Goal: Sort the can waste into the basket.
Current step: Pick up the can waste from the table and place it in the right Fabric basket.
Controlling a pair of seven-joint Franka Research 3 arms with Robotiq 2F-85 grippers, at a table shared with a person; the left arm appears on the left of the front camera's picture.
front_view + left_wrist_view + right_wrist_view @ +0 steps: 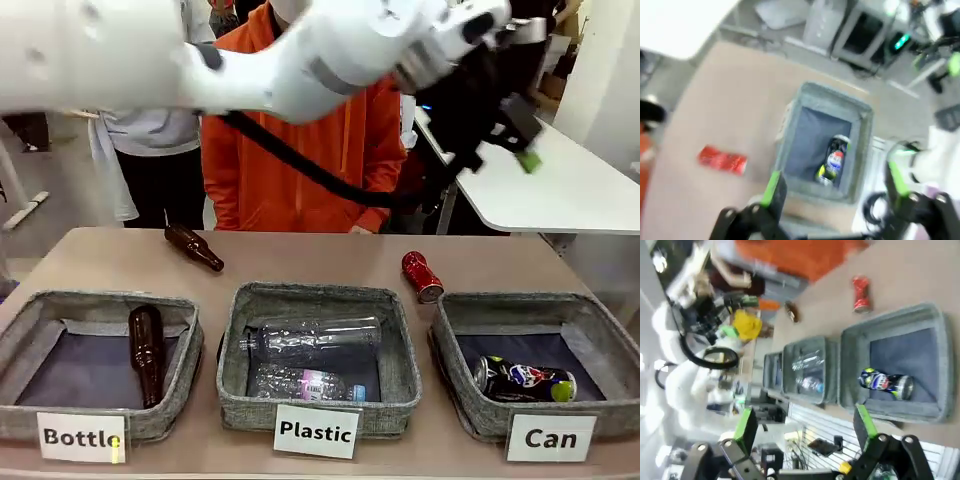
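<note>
Two cans make up the job, and one is already home. The dark blue metal can with white print (525,380) lies on its side inside the square grey woven-fabric basket labelled "Can" (455,330), at the robot's right end of the row. The dented red metal can (422,276) lies on its side on the tan desk (300,260), just beyond that basket's far wall and not touching it.

The left pincer (505,135) hangs high above that corner, its arm stretched across from the other side. Its jaws are spread wide with nothing between them. The right pincer (805,427) is just as wide and empty, out past the desk's near edge.

The likeliest slip is the red can rolling. It is round and on its side, so a finger landing off-centre could nudge it away, and its dents may give an uneven grip. It also sits close enough to the basket that a descending finger might snag the soft fabric wall and drag the basket. The long cross-reach brings the left arm into the right arm's side, and a person in an orange top (300,150) stands just behind the desk. A loose brown glass bottle (194,247) also lies on the desk, but well apart from the red can.

The left wrist picture is smeared, so the cans' print is unreadable there. In the front view the left pincer is blurred by motion, which makes its fingers hard to separate. The arm covers the person's face, and the picture edge cuts off the basket's right side.
</note>
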